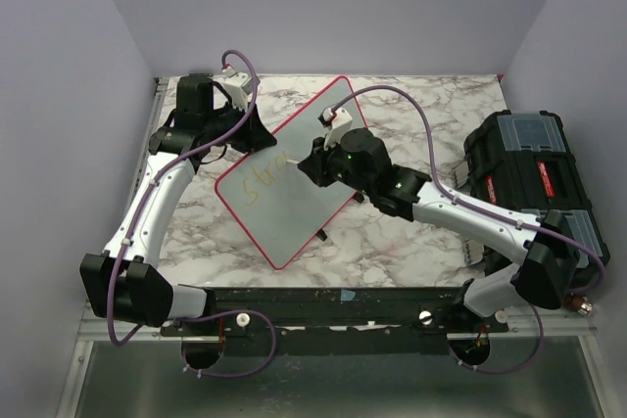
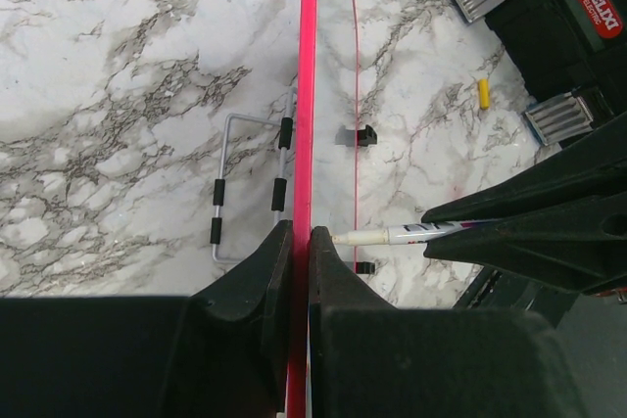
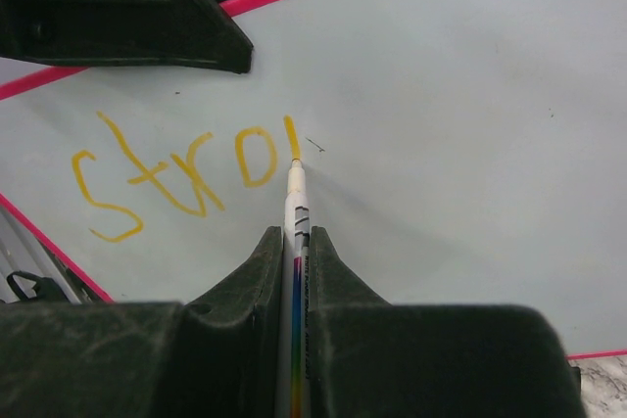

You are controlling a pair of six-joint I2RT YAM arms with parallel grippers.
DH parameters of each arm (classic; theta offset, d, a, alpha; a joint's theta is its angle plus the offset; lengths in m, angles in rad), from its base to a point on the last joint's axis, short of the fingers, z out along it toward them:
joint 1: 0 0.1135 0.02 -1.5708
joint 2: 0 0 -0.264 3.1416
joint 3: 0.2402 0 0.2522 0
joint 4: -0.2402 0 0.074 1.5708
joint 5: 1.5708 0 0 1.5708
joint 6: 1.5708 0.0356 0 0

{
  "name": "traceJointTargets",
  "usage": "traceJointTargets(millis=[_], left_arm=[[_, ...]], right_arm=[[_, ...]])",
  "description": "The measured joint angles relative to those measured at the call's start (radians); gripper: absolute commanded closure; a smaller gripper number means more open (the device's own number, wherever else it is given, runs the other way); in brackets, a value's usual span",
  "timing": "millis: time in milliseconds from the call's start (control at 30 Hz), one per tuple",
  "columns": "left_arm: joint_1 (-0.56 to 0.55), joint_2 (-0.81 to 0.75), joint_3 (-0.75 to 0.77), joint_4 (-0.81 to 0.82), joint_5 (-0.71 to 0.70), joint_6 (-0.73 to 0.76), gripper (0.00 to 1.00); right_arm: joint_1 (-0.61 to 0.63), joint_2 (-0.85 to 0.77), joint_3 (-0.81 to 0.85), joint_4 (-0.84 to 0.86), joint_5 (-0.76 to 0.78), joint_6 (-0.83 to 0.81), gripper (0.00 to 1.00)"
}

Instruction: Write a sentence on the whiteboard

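The whiteboard (image 1: 294,217), pale with a red-pink rim, stands tilted on the marble table. My left gripper (image 1: 250,134) is shut on its upper-left edge; the left wrist view shows the rim (image 2: 306,95) pinched between the jaws of the left gripper (image 2: 299,232). My right gripper (image 1: 323,163) is shut on a white marker (image 3: 297,212) whose yellow tip touches the board (image 3: 460,144). The sentence (image 3: 176,168) reads "stro" plus one fresh upright stroke, and it also shows in the top view (image 1: 263,183). The marker also shows in the left wrist view (image 2: 392,235).
A black toolbox (image 1: 534,178) stands at the right of the table, also in the left wrist view (image 2: 549,7). A yellow cap (image 2: 482,93) lies near it. A wire stand (image 2: 230,188) sits behind the board, and small black feet (image 2: 355,135) are on its face side.
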Motion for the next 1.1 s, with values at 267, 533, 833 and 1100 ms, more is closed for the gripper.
traceJointTargets(millis=[267, 533, 833, 1100], left_arm=[[-0.002, 0.000, 0.000, 0.001, 0.000, 0.000, 1.00], [-0.003, 0.000, 0.000, 0.001, 0.000, 0.000, 1.00], [-0.003, 0.000, 0.000, 0.002, -0.001, 0.000, 1.00], [-0.003, 0.000, 0.000, 0.002, -0.002, 0.000, 1.00]], right_arm=[[0.000, 0.009, 0.032, -0.019, 0.018, -0.002, 0.99], [0.000, 0.022, 0.068, -0.024, 0.042, -0.005, 0.99], [0.000, 0.031, 0.086, -0.024, 0.085, -0.004, 0.99], [0.000, 0.029, 0.076, -0.019, 0.107, 0.004, 0.99]])
